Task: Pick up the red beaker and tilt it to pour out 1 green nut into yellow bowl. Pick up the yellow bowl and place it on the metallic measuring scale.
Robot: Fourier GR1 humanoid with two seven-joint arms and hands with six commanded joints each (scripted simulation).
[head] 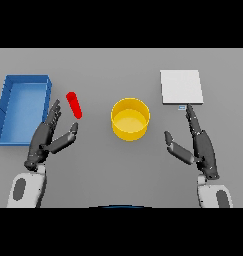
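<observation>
Both hands [45, 140] [203, 147] fingers open, empty; red beaker [74, 104] slim, tilted; yellow bowl [130, 119] round

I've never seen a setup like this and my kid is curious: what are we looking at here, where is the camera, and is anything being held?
This is a humanoid robot at a grey table, seen from its own head, looking down. The two white and grey arms end in dark hands: the left hand at the picture's left, the right hand at its right. Both have relaxed, open fingers and hold nothing.

On the table lie a small red beaker, tilted, just beyond the left hand; a round yellow bowl in the middle; a flat, square, pale metallic measuring scale at the far right; and an open blue rectangular tray at the far left. I can't make out any nut.
</observation>
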